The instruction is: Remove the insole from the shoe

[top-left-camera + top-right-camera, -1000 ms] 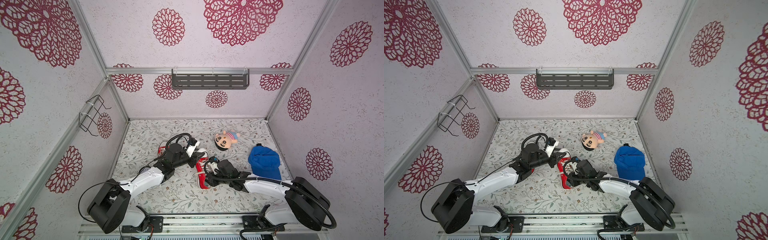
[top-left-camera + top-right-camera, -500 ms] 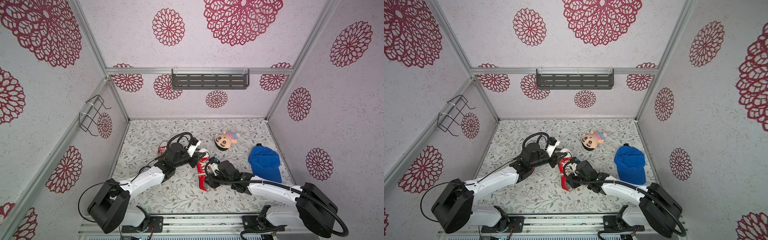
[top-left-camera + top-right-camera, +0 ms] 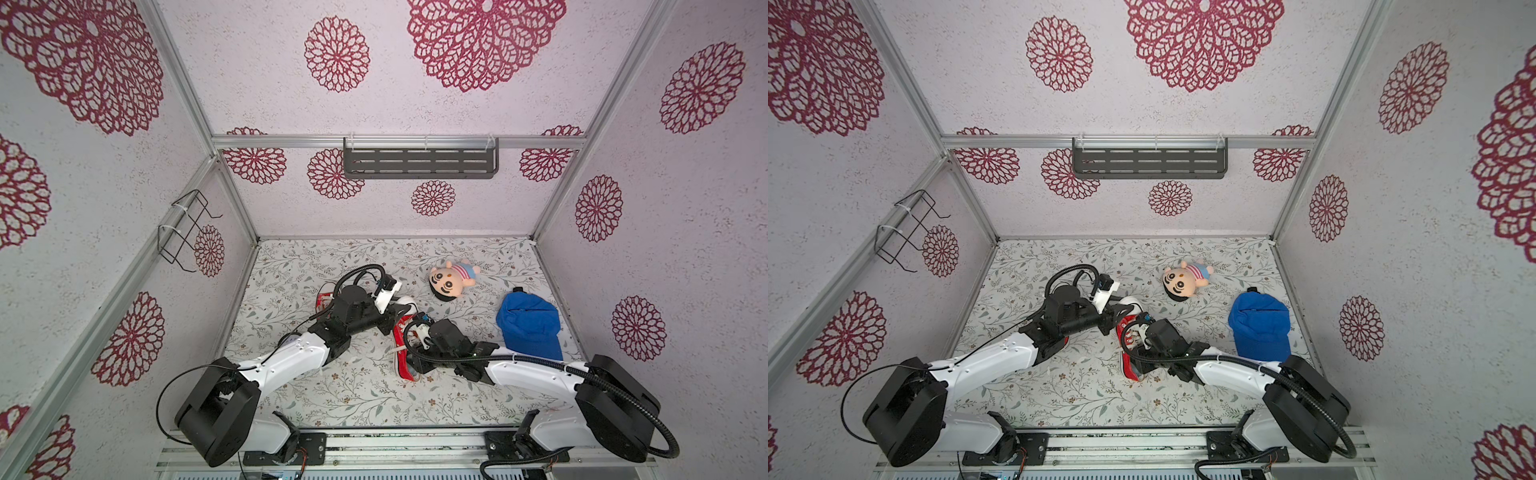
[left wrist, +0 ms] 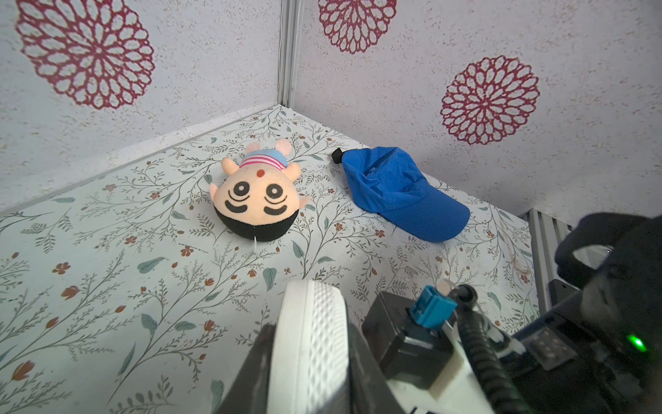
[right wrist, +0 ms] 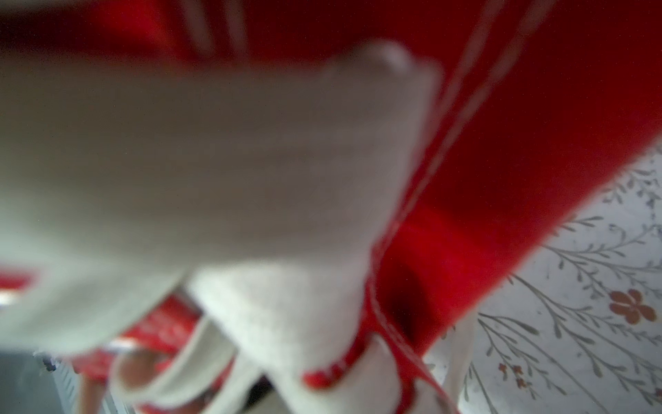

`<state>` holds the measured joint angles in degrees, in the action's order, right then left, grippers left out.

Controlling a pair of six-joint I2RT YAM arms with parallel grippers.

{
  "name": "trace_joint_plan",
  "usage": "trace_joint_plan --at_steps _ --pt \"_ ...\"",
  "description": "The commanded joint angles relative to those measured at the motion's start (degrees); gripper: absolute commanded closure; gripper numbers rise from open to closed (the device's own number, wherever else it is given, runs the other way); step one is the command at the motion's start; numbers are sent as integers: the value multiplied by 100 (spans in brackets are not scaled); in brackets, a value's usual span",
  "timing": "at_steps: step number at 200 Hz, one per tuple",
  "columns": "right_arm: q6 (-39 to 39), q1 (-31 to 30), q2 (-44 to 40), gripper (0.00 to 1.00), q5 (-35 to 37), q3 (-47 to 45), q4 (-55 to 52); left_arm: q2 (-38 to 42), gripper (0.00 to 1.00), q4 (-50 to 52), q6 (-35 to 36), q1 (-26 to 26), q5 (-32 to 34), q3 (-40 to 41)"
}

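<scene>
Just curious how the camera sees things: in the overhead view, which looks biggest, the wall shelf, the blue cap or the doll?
Largest to smallest:
1. shelf, though it is mounted higher, so probably nearer the camera
2. blue cap
3. doll

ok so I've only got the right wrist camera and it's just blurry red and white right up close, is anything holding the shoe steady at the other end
Observer: Yes. The left gripper has its jaws closed on the white rubber end of the red shoe. The left wrist view shows that end clamped between them.
Operator: Good. Anything else on the table near it that I should know about?
Observer: Two things, both apart from the shoe. A plush doll lies toward the far wall, and a blue cap lies off to the right of it.
</scene>
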<state>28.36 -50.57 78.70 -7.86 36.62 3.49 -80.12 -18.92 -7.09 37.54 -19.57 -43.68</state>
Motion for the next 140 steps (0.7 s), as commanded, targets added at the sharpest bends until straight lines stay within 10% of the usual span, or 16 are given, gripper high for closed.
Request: trace_joint_plan --at_steps 1,140 --pt "126 174 -24 61 687 110 -273 30 100 20 13 131 -582 -79" --pt "267 471 164 60 1041 4 -1132 66 100 -7 85 131 -610 -105"
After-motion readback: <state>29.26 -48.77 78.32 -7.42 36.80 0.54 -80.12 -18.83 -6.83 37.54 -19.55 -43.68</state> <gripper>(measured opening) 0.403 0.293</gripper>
